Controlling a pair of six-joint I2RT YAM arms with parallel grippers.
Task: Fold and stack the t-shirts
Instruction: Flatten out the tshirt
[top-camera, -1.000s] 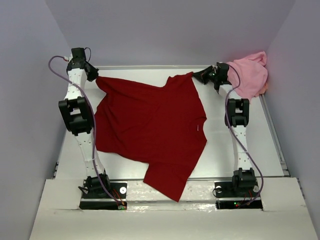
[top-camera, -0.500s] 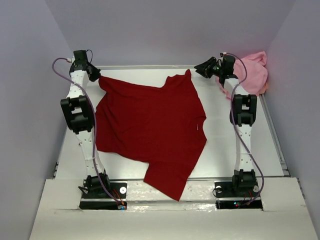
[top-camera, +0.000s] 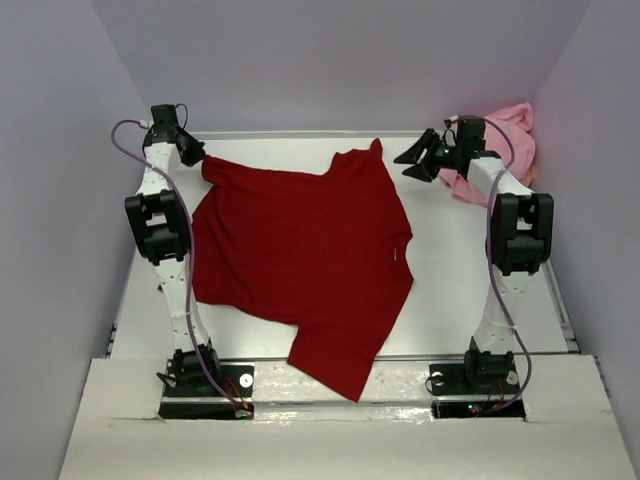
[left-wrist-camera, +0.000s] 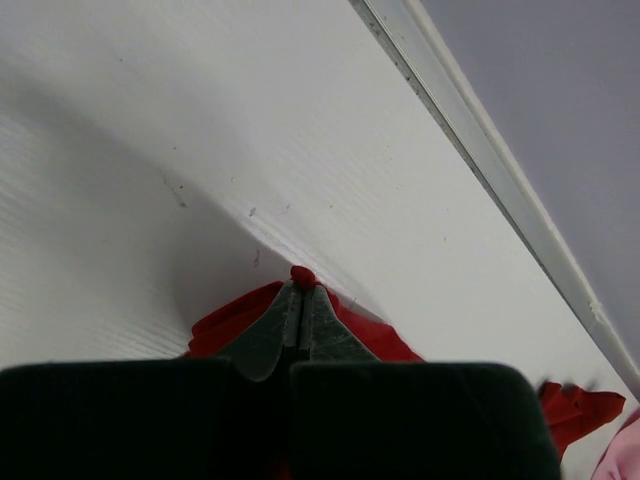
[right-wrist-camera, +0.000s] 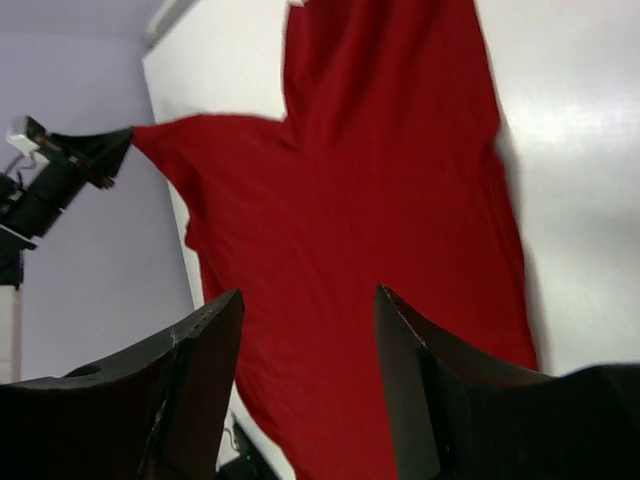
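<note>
Arms (top-camera: 160, 225) outstretched, left fingers (left-wrist-camera: 262, 343) pinching red shirt (top-camera: 300, 250)

A second ago the right gripper (top-camera: 413, 165) was pinching the far right corner of the red shirt (top-camera: 300, 250), pulling it taut toward the pink shirt (top-camera: 512, 122). It has since let go: its fingers now stand apart, clear of the cloth, and it has drawn back to the right and a little nearer. The freed corner has slackened and lies as a small peak on the table (top-camera: 440, 260). The right arm (top-camera: 520, 235) has swung outward, its elbow now close to the table's right edge, and it covers more of the pink shirt than before. The left gripper (top-camera: 197, 158), with its pinched corner, has edged slightly to the right.
</note>
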